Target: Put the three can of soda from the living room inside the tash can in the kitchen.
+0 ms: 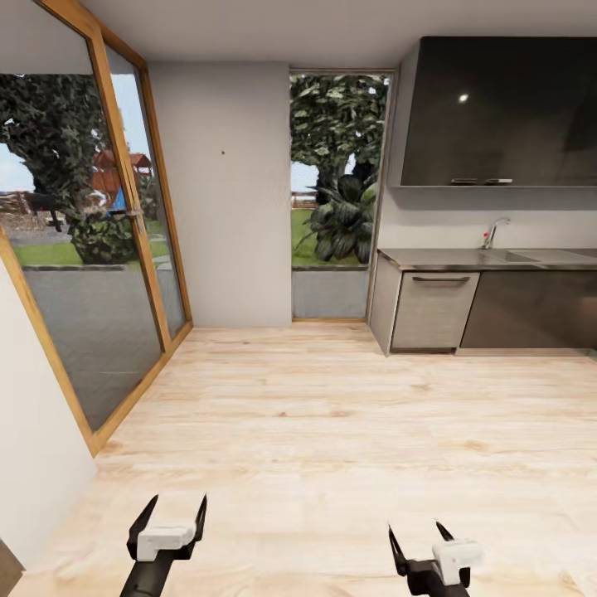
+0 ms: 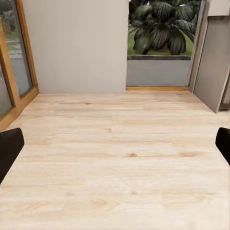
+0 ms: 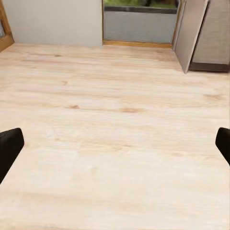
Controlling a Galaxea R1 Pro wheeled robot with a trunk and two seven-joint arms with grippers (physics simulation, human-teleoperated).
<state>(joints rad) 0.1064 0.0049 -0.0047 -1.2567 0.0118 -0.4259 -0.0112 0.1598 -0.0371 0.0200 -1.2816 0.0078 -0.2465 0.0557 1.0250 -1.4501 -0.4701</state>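
The kitchen lies ahead at the right: grey lower cabinets (image 1: 434, 308), glossy black upper cabinets (image 1: 506, 112), a grey counter (image 1: 448, 259) and a sink with a chrome tap (image 1: 493, 233). The cans of soda and the trash can are out of view, as is the living room. My left gripper (image 1: 173, 510) hangs low over the wooden floor, open and empty. Low at the right, my right gripper (image 1: 421, 535) is open too, with nothing between its fingers. In both wrist views the black fingertips (image 2: 9, 148) (image 3: 9, 146) stand wide apart over bare planks.
Light wooden floor (image 1: 332, 414) stretches ahead. A wood-framed glass door (image 1: 91, 249) runs along the left. A grey wall (image 1: 224, 199) and a tall window (image 1: 336, 191) onto a garden close the far end. The cabinet's side panel (image 2: 213, 67) juts out at the right.
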